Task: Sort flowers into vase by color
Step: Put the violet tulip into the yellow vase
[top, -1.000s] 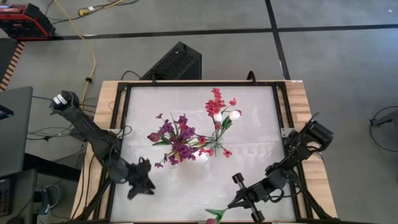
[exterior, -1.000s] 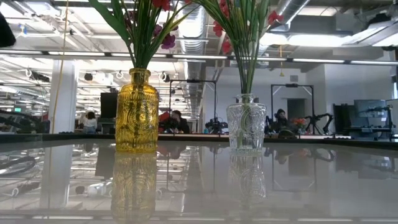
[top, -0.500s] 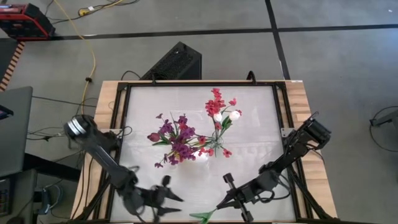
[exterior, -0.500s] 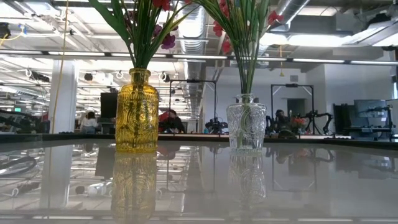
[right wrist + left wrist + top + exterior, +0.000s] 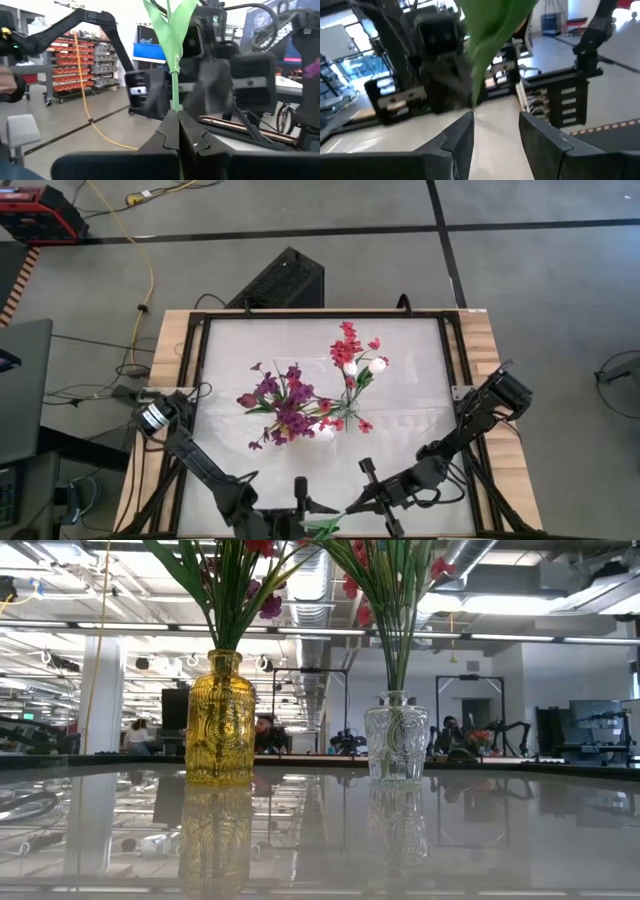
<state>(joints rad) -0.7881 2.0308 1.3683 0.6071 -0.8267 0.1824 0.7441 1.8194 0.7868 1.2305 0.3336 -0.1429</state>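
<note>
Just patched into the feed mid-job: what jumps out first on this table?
Two vases stand mid-table: a yellow vase with purple flowers and a clear vase with red flowers and white buds. At the table's near edge, the right gripper is shut on a green stem. The left gripper faces it with open fingers, the stem's leaf just ahead of them.

The left tool (image 5: 303, 502) has swung from the tabletop's (image 5: 400, 370) left side to its near edge and now sits with fingers spread beside the flower (image 5: 325, 526). The right tool (image 5: 352, 502), clamped on that flower's stem, has shifted slightly leftward along the same edge.
</note>
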